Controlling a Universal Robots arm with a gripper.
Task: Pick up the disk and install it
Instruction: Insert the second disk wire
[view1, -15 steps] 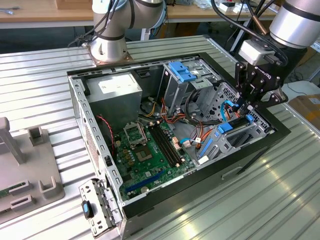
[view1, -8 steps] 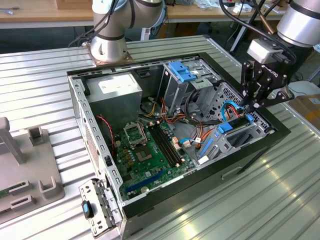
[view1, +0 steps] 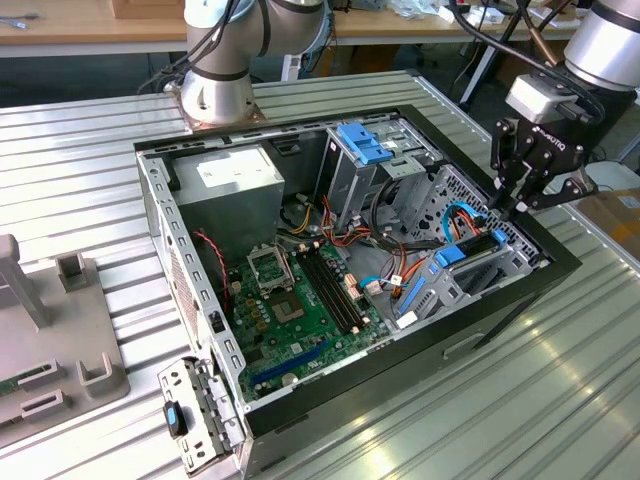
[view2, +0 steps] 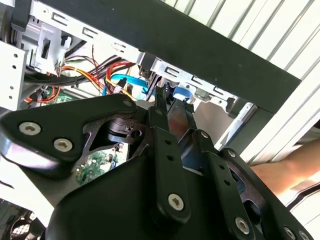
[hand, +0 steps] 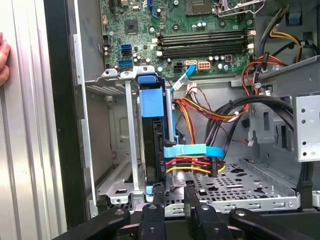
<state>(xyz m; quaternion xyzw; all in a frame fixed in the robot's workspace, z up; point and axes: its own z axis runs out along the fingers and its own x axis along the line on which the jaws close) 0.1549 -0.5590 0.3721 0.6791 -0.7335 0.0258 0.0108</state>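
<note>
Your claw (view1: 517, 207) hangs over the corner of the open computer case (view1: 480, 330) at the exterior view's right, right above the drive cage (view1: 470, 268). In the first wrist view the disk (hand: 152, 135) stands on edge inside that cage, its blue carrier rail (hand: 151, 97) toward the motherboard (hand: 200, 30), sitting in the slot between the cage's metal walls. That upright, edge-on pose is what the slot demands, so the drive looks seated or very nearly so; how deep it sits you can't judge from here.

Now the claw itself: in the first wrist view the two fingertips (hand: 158, 192) stand close together, a narrow gap, lined up with the near edge of the disk. They neither pinch that edge nor touch it — they are above the disk, clear of it. In the second wrist view the fingers run down toward the blue tab (view2: 178, 93) in the cage, narrow again.

A blue data cable (hand: 192, 150) and the red-and-yellow wires (hand: 200, 110) loop just beside the disk, clear of the slot. A person's hand (hand: 3, 57) rests on the ribbed counter (view1: 560, 400) outside the case wall, well apart from the claw.
</note>
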